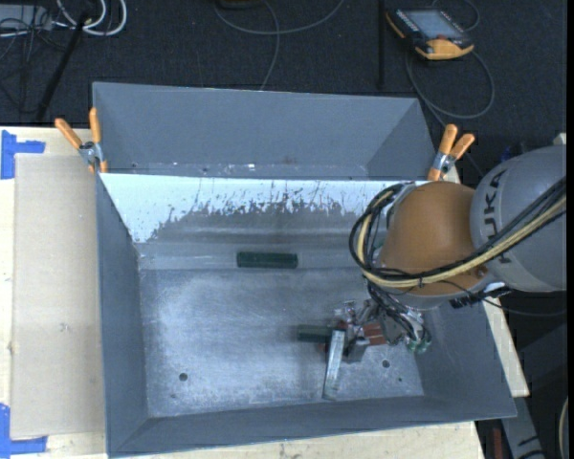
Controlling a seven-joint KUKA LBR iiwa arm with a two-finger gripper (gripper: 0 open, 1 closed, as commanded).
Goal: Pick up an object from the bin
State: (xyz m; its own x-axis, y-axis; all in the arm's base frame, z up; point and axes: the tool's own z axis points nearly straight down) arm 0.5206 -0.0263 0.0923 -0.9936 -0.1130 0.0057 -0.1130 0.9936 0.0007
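Your gripper [349, 340] sits low over floor of grey metal bin [196, 357], beneath brown-orange domed wrist cover [430, 228]. Open or closed: you cannot tell here. Small dark stubby piece [311, 333] just left of gripper; contact unclear. Pale grey slim strip [332, 371] slants from below gripper toward near wall. Dark green flat bar [266, 259] well up-left of gripper, lying apart from both.

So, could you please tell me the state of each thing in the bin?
Dark green bar: lying flat near the back wall, apart from the claw.
Small dark piece: on the floor, right at the claw; held or not, unclear.
Claw: down at the floor, right front; open or shut, unclear.
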